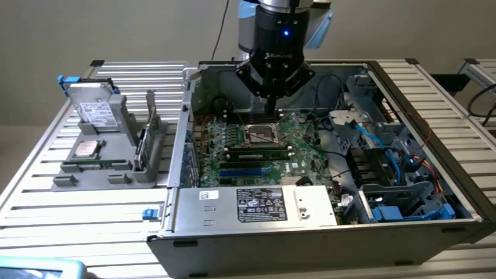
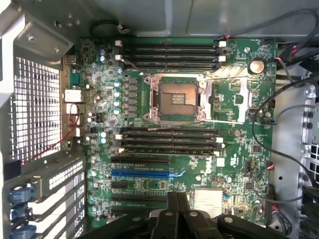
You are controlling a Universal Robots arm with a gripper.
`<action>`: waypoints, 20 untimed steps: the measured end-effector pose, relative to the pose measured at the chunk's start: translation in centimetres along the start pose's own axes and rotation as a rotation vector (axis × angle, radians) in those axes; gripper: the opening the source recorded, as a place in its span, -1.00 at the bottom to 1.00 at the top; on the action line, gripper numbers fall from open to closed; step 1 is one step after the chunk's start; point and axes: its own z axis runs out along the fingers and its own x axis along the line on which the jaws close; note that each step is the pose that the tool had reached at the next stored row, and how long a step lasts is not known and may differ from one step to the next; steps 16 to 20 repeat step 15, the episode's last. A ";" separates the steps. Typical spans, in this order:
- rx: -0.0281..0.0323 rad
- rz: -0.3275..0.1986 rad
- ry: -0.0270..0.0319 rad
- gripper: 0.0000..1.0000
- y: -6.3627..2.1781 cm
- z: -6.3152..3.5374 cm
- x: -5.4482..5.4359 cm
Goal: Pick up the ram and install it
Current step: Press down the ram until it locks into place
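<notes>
While the clenched, empty tool [image 1: 277, 103] hangs above the motherboard [image 1: 298, 145], the ram [image 1: 258, 156] sits in its slot.

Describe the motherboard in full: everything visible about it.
The motherboard is a green circuit board lying flat on the floor of the open computer case. A metal-framed processor socket sits near its middle, with rows of dark memory slots on both sides of it. It also carries black expansion slots, one blue slot, a round coin cell and small capacitors. Cables run along one edge. The shut gripper hangs above the socket.
</notes>
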 end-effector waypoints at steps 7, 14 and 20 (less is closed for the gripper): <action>-0.0010 0.035 0.0027 -0.79 -0.15 -1.97 0.1; 0.0003 0.037 0.0028 -0.79 -0.16 -2.10 0.1; 0.0003 0.037 0.0028 -0.79 -0.16 -2.10 0.1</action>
